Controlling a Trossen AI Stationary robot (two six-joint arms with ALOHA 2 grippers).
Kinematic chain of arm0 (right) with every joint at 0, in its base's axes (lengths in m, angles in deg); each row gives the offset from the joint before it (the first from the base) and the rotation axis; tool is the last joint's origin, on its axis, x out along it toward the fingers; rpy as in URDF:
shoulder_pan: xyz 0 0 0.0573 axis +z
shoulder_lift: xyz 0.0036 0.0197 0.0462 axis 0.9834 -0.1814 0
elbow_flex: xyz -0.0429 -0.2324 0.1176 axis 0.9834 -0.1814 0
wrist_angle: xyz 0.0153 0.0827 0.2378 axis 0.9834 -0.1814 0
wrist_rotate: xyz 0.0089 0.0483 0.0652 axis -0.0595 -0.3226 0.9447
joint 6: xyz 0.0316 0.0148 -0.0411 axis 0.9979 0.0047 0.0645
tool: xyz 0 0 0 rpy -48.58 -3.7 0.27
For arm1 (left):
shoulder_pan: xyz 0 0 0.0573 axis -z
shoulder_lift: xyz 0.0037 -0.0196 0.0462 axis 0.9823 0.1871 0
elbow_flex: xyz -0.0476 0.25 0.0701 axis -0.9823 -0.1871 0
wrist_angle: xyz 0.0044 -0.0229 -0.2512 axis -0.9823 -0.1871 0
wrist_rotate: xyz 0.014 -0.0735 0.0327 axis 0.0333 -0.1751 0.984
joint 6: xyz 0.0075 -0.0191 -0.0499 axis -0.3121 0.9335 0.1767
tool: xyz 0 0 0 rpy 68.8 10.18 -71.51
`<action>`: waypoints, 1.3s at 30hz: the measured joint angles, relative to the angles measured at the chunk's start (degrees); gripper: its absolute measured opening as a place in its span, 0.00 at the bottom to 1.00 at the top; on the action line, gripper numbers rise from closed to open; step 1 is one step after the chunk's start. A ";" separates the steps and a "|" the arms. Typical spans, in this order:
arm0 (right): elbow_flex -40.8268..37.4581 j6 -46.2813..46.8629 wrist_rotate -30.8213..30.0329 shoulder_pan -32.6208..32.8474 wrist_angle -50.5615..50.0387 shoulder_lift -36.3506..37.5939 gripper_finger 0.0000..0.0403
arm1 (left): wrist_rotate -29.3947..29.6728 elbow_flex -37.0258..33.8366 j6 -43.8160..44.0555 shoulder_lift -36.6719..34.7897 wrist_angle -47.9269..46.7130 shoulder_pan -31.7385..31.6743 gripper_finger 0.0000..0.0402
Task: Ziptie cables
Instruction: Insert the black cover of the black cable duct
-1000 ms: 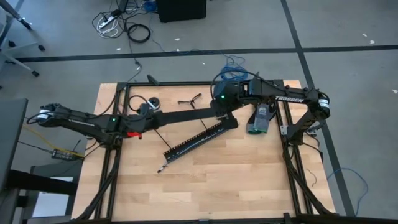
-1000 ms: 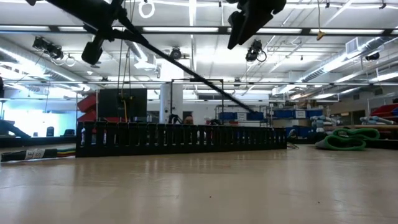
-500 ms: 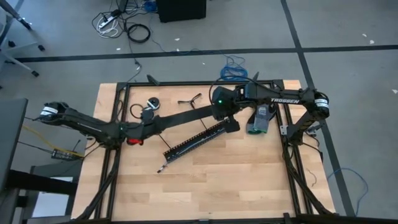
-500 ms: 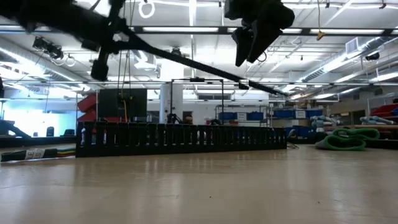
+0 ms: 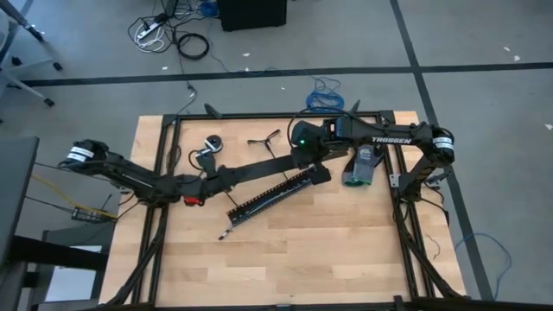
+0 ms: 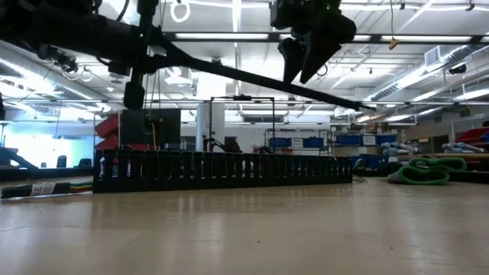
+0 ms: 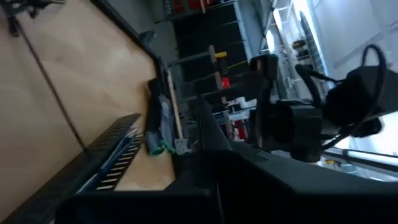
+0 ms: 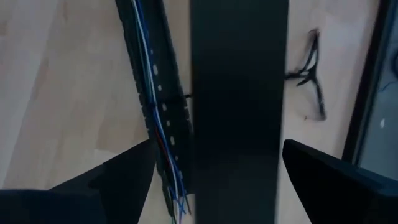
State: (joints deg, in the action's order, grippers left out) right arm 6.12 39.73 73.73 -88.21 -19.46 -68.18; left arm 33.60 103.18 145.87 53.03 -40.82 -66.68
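The right gripper's fingers [image 8: 118, 177] are seen spread apart, and a wide flat black strip [image 8: 239, 106] is straddled between them, with a gap left on at least one side. The right gripper [image 5: 304, 155] is positioned above the far middle of the table [image 5: 302, 259], tips pointed downward, as is confirmed in the low view, where the flat strip is shown raised and slanting across the air. The other end of that strip is pinched by the left gripper [image 5: 210, 177], which is held over the table's left part; the grip itself is only dimly shown in the left wrist view. Beneath the raised strip, a black perforated channel [image 5: 272, 194] is laid diagonally on the wood. The cables [image 8: 160, 134] are found inside this channel: thin blue, white and red wires are run along its length and are splayed out past its end. One of the zipties [image 7: 56, 93], a very thin straight black line, is laid flat on the bare wood just beside the channel. A small forked black piece [image 5: 263, 138] is left near the far edge, and a grey glove with a green cuff [image 5: 361, 166] is set under the right arm.
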 joint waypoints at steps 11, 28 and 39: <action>-1.51 1.56 -0.17 -1.84 0.00 0.05 0.85 | 1.46 1.16 1.30 5.97 7.79 0.31 0.00; -6.73 3.06 0.03 -1.60 2.87 0.05 0.81 | 1.18 1.14 0.11 6.23 6.47 0.33 0.00; -6.73 3.48 0.07 -1.60 3.36 0.05 0.76 | 0.61 1.14 0.21 6.21 6.26 0.33 0.00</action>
State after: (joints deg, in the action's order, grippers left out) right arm -0.61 43.20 73.80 -89.81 -16.10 -68.13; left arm 34.21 104.32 146.08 59.24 -34.56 -66.36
